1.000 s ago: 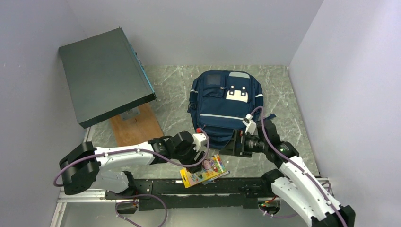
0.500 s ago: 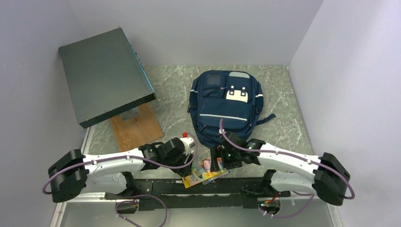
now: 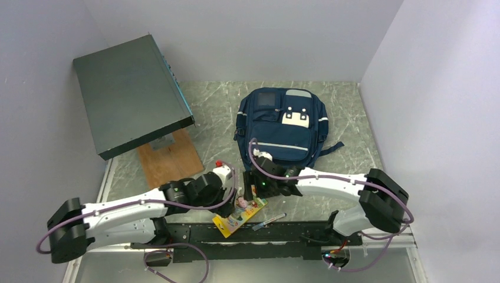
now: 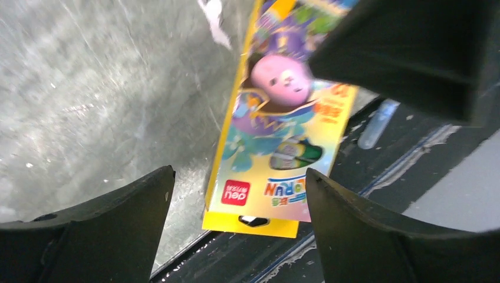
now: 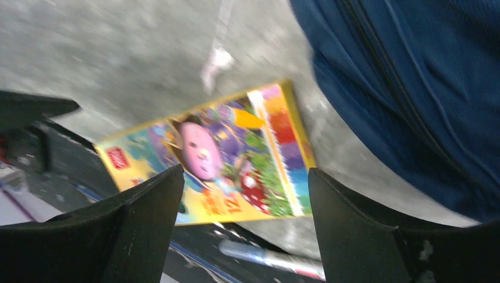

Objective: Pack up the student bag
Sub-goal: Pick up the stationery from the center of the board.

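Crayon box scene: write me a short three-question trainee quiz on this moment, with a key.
1. Which lies beside the crayon box? A) pen B) scissors C) ruler
2. True or false: the crayon box is inside the student bag.
3. Fill in: the left gripper and right gripper both hover over the box with jaws ____.
Key: 1 A; 2 false, it lies outside the bag; 3 open.

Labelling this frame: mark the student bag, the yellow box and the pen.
student bag (image 3: 283, 132): top external view, front panel.
yellow box (image 5: 212, 159): right wrist view, printed face.
pen (image 3: 269, 222): top external view, mid-barrel.
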`<action>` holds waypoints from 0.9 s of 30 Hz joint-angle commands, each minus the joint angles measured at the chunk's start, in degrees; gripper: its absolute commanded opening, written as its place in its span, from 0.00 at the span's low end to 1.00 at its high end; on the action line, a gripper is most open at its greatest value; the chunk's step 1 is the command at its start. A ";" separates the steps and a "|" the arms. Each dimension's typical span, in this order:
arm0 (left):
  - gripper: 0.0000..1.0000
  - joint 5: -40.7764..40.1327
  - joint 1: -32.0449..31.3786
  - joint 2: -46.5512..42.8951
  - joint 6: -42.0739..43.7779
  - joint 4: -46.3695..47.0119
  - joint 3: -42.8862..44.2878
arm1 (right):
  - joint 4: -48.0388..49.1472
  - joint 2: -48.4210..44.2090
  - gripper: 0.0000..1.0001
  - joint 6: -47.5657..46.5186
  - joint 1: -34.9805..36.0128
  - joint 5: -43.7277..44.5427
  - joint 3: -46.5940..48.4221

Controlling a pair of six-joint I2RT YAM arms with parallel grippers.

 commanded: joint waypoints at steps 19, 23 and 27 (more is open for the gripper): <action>1.00 -1.05 -6.35 17.87 10.01 2.61 13.33 | -20.12 -45.03 0.98 -0.46 -15.21 13.58 -3.09; 1.00 -4.41 -7.53 24.36 9.85 -1.19 18.71 | -19.91 -45.24 0.99 0.77 -15.25 11.69 -5.42; 1.00 -5.80 -8.93 28.39 9.41 -3.04 21.67 | -17.68 -45.84 0.99 0.92 -15.26 9.87 -6.96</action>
